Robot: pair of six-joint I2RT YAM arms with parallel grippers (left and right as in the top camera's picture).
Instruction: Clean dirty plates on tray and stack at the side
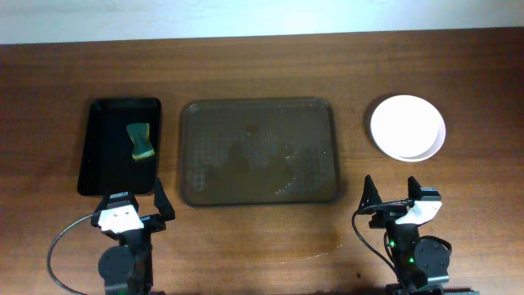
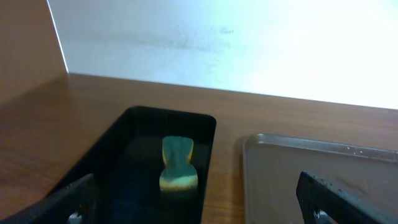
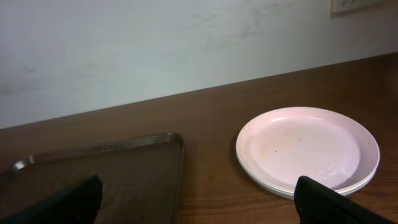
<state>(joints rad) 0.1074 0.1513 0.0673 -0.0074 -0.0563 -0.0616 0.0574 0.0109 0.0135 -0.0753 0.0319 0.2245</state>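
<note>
Both tools sat at the near edge of the table [image 1: 262, 65]. The left gripper [image 1: 133, 199] had its fingers spread wide with nothing between them, and so did the right gripper [image 1: 390, 192]. Each wrist view showed one dark finger at either lower corner and open space in the middle.

The plates [image 1: 408, 127] lay in one stack on bare wood, ahead of the right gripper and a little to its right. They were near that arm and well apart from the left one. At least two rims showed, slightly offset, but the exact count could not be read. A few faint specks showed on the top plate in the right wrist view.

The tray [image 1: 258, 152] lay ahead of both tools and between them, its long side running left to right. It held no plates, only a patchy sheen that looked like moisture. Ahead of the left gripper a narrow black tray [image 1: 98, 156] held a yellow-green sponge [image 1: 140, 141].

Judged from this layout, the work looked done or nearly so. Being round, the plates set no preferred grip direction. If the stack needed squaring up, the right arm was plainly the nearer one, reaching forward and slightly outward.
</note>
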